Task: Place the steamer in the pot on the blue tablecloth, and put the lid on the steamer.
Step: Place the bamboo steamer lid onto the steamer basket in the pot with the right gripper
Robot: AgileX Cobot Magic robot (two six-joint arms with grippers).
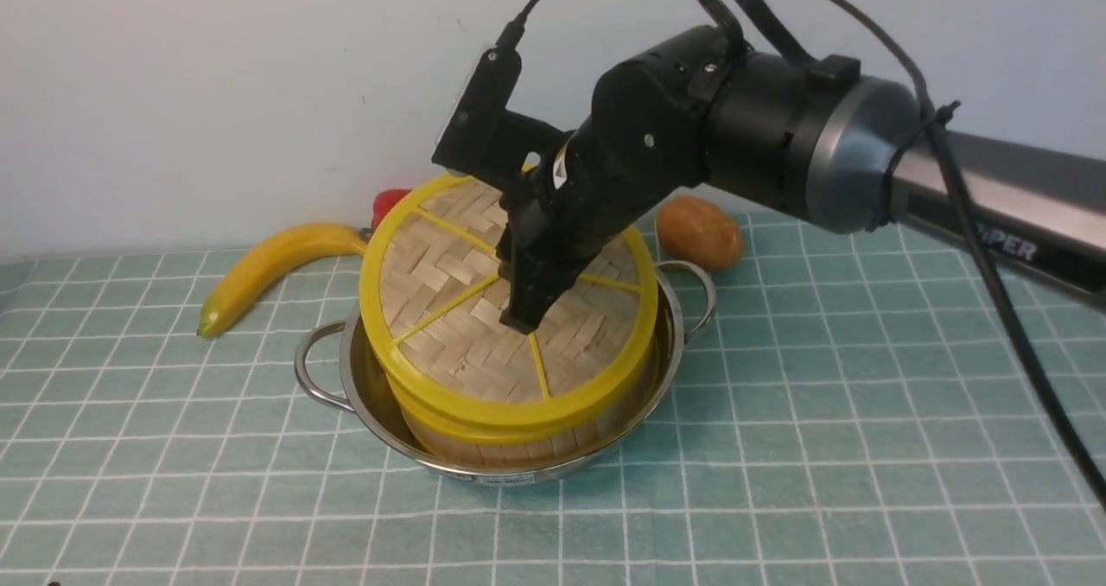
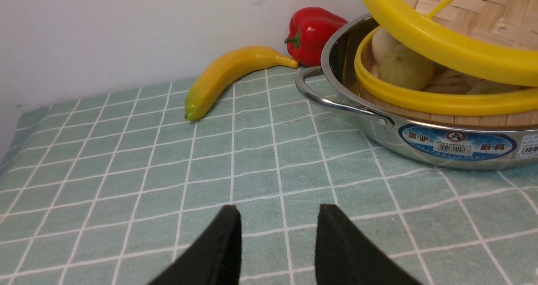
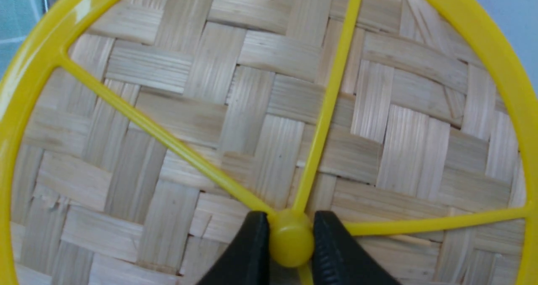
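Observation:
The shiny pot point(image 1: 363, 387) stands on the blue tablecloth point(image 1: 821, 413) with the bamboo steamer point(image 1: 536, 449) inside it. The woven lid point(image 1: 458, 309) hangs tilted over the steamer, its far side raised. My right gripper point(image 1: 523, 318) is shut on the lid's yellow hub point(image 3: 291, 238), a fingertip on each side. In the left wrist view the lid's rim point(image 2: 441, 45) hangs above the steamer's rim point(image 2: 420, 102), and pale buns point(image 2: 403, 66) show in the gap. My left gripper point(image 2: 277, 211) is open over bare cloth, left of the pot point(image 2: 378, 125).
A banana point(image 1: 268, 270) lies behind and left of the pot, with a red pepper point(image 1: 386, 203) by the wall. A potato point(image 1: 698, 232) sits behind the pot's right handle. The wall stands close behind.

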